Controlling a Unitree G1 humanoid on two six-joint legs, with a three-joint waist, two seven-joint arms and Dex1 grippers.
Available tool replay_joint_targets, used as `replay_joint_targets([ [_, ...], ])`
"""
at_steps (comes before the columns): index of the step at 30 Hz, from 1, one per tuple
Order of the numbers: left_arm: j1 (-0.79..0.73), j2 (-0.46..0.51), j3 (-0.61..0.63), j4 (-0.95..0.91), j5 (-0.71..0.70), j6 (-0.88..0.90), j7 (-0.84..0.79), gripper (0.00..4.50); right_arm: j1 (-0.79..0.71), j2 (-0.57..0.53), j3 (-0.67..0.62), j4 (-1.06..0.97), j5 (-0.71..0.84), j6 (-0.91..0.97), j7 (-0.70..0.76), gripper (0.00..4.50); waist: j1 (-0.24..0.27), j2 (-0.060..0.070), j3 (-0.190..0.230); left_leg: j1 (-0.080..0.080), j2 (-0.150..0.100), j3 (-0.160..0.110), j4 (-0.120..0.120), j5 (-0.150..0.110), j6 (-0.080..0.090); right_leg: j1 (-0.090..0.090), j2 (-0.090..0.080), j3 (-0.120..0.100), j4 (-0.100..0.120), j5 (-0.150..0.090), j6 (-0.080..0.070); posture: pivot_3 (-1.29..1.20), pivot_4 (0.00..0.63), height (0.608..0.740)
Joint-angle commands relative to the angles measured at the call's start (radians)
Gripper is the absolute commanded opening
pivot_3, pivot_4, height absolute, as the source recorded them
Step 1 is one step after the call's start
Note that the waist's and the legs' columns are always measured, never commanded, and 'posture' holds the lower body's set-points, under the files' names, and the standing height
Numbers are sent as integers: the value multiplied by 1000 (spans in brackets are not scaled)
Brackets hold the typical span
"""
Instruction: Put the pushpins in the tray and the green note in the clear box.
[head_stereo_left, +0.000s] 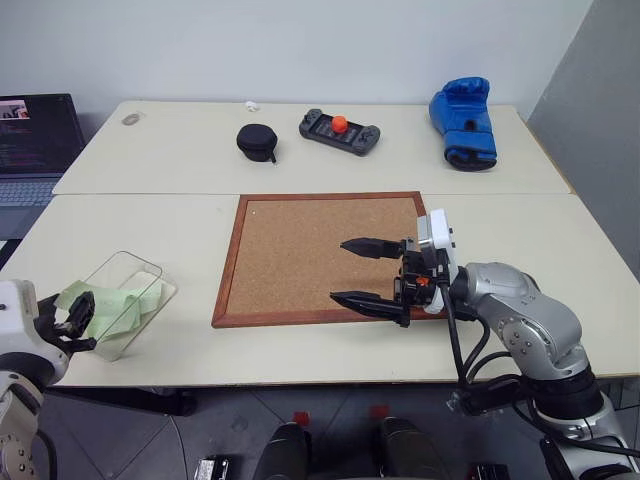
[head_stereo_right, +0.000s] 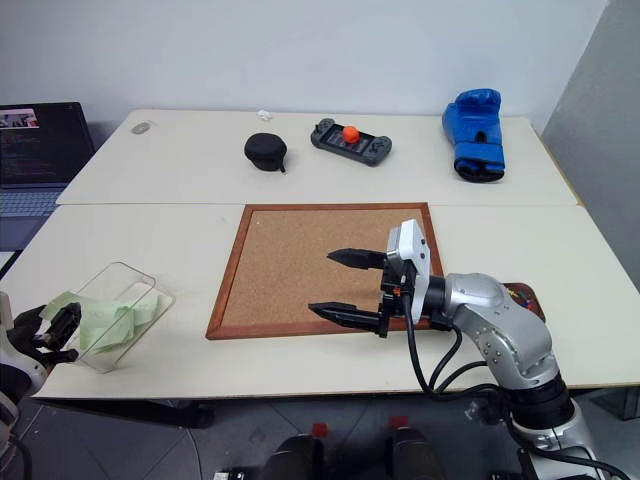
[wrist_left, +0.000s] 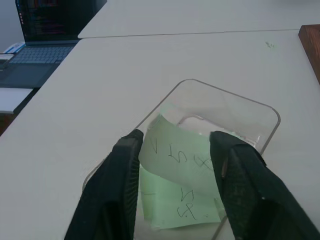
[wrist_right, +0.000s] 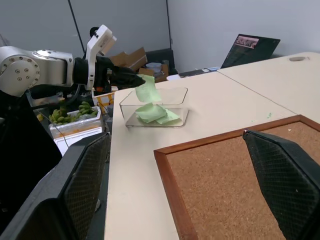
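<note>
You saw a transparent, glossy plastic box with rounded corners (wrist_left: 260, 117); its smooth walls caught the light. Inside it lay thin pale green paper notes (wrist_left: 182, 165), matt, with handwriting on them. The big board (head_stereo_left: 330, 255) had a rough, grainy cork face and a smooth red-brown wooden frame. The cream table top (head_stereo_left: 560, 240) looked smooth and matt. The right gripper's two black fingers (head_stereo_left: 370, 247) were matt plastic, with a fine mesh texture in the right wrist view. The blue boxing glove (head_stereo_left: 464, 122) looked like shiny leather.
</note>
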Motion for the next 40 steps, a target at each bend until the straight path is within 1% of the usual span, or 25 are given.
replay_joint_targets([
  [1,-30,9,2,10,-25,-6,27,3128,5,2,-18,-29,4,-29,8,4500,0,0,0,0,0,0,0,0,0,0,0,0,0,0,0,0,150,740],
  [8,-53,-10,8,42,-63,32,72,4468,14,-3,-20,-13,-4,-50,16,4500,0,0,0,0,0,0,0,0,0,0,0,0,0,0,0,0,150,740],
  [15,-62,32,-34,80,-70,6,71,4468,18,-2,-19,-18,-3,-51,7,4500,-1,0,0,0,0,0,0,0,0,0,0,0,0,0,0,0,150,740],
  [20,-81,73,-78,44,-81,-64,44,4468,41,-12,-35,-44,2,-43,-13,4500,0,0,0,0,0,0,0,0,0,0,0,0,0,0,0,0,150,740],
  [23,-65,108,-156,-21,-87,-95,0,4468,71,-22,-58,-75,-15,-37,-66,4500,0,0,0,-1,0,0,0,0,0,0,0,0,-1,0,0,0,150,740],
  [25,-51,114,-218,-69,-90,-100,-10,4468,97,-30,-68,-96,-73,-50,-135,4500,1,0,0,-1,0,0,0,0,0,0,-1,1,-1,0,0,0,150,740],
  [27,-57,81,-283,-111,-91,-90,24,4468,127,-17,-80,-104,-166,-56,-259,4500,1,0,0,-1,-1,1,-1,0,0,0,-1,1,-1,0,0,0,150,740],
  [29,-61,53,-328,-131,-86,-93,47,4468,149,-1,-87,-112,-216,-42,-342,4500,1,0,0,-1,-1,1,-1,0,0,0,-1,1,-1,0,0,0,150,740],
  [32,-51,-58,-432,-121,-55,-136,122,4468,226,26,-79,-142,-361,-45,-510,4500,1,1,-1,-1,0,1,-1,0,0,-1,-1,2,-1,0,0,0,150,740],
  [34,-21,-122,-507,-83,-10,-182,159,4468,293,66,-69,-163,-460,-67,-627,4500,1,0,-1,-1,0,1,-1,0,0,0,-1,2,-1,0,0,0,150,740],
  [37,-1,-192,-550,-49,26,-243,204,4468,361,129,-58,-183,-531,-84,-720,4500,0,0,-1,-2,-1,2,-1,0,-1,-1,-1,3,-1,0,0,0,150,740],
  [40,1,-227,-587,-47,51,-287,229,4468,399,186,-50,-197,-570,-89,-774,4500,-1,0,-1,-1,-1,3,-1,0,-1,-2,0,3,0,0,0,0,150,740],
])
